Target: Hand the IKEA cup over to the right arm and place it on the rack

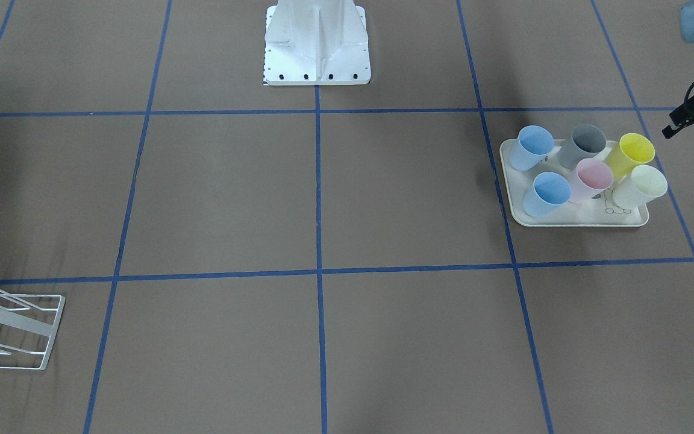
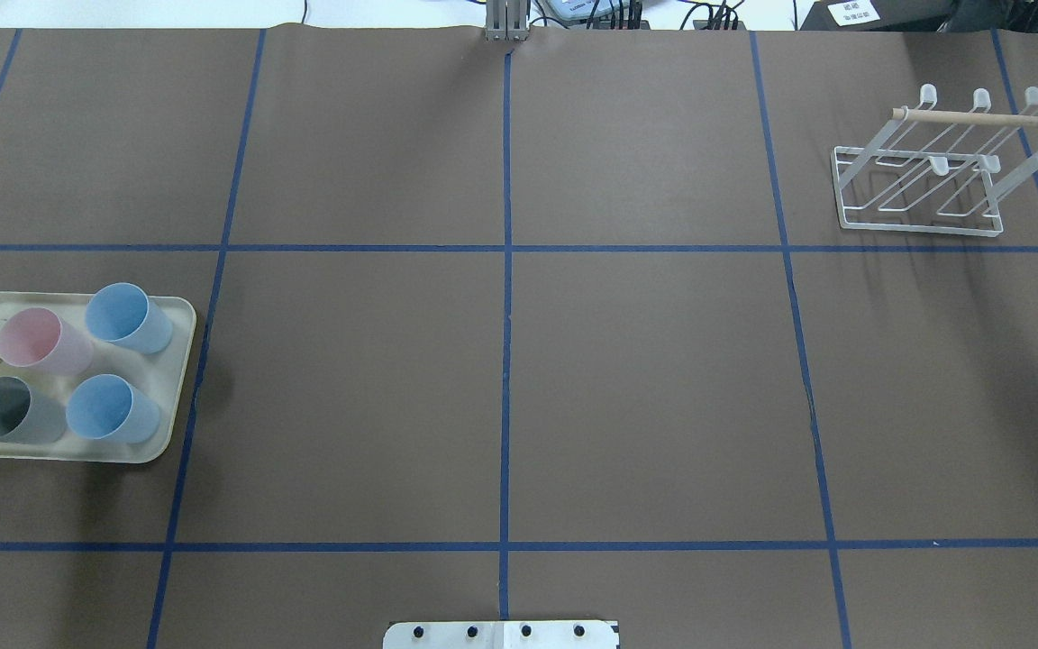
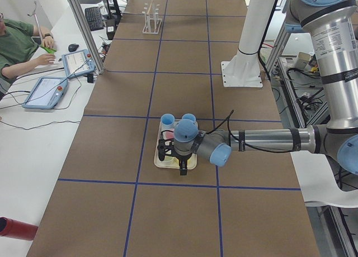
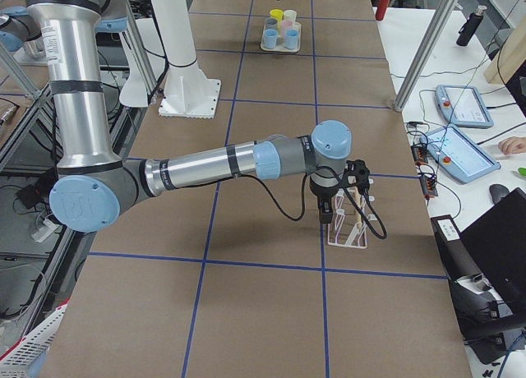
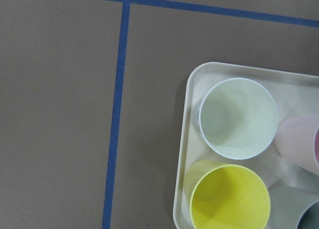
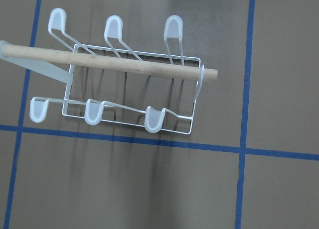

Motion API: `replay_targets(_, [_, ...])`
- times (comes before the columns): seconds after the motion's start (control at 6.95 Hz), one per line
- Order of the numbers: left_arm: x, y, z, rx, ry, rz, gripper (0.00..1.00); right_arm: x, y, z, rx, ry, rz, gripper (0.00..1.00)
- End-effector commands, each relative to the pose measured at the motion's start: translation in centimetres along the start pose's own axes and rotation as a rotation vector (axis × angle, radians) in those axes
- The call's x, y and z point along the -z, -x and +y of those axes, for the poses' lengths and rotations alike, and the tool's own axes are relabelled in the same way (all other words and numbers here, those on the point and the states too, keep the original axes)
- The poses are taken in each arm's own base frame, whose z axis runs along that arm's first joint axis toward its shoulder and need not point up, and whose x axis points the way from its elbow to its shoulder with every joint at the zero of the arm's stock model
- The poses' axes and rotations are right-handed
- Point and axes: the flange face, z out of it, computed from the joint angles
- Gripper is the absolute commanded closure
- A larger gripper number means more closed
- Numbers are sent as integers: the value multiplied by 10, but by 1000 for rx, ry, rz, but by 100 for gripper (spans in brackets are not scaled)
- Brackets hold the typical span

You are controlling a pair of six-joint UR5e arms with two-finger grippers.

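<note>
Several IKEA cups stand upright on a cream tray [image 1: 570,223]: two blue [image 1: 534,147], [image 1: 547,193], a grey [image 1: 583,144], a pink [image 1: 591,179], a yellow [image 1: 631,154] and a pale green [image 1: 641,187]. My left gripper [image 3: 180,163] hangs above the tray's outer end. Only a black part of it shows at the front view's edge [image 1: 693,117], but it is open. The left wrist view looks down on the pale green cup [image 5: 239,117] and the yellow cup [image 5: 229,196]. The white wire rack [image 2: 915,230] with its wooden dowel [image 6: 114,64] holds no cups. My right gripper [image 4: 329,214] hovers over it; it is open.
The robot's white base [image 1: 317,54] stands at the middle of the near table edge. Blue tape lines [image 2: 505,361] divide the brown table into squares. A person sits at a side desk [image 3: 22,44] with tablets, off the table.
</note>
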Motion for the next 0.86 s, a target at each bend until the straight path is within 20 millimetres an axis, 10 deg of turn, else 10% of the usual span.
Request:
replay_targets(0.0, [-24,-13,-9,-31,42,-2,0,1,3,-1,0,0,-9,0])
replay_targets(0.72, [-45,-16,-1,-53,94,-12,3,0,7,-1,-18,6,-43,0])
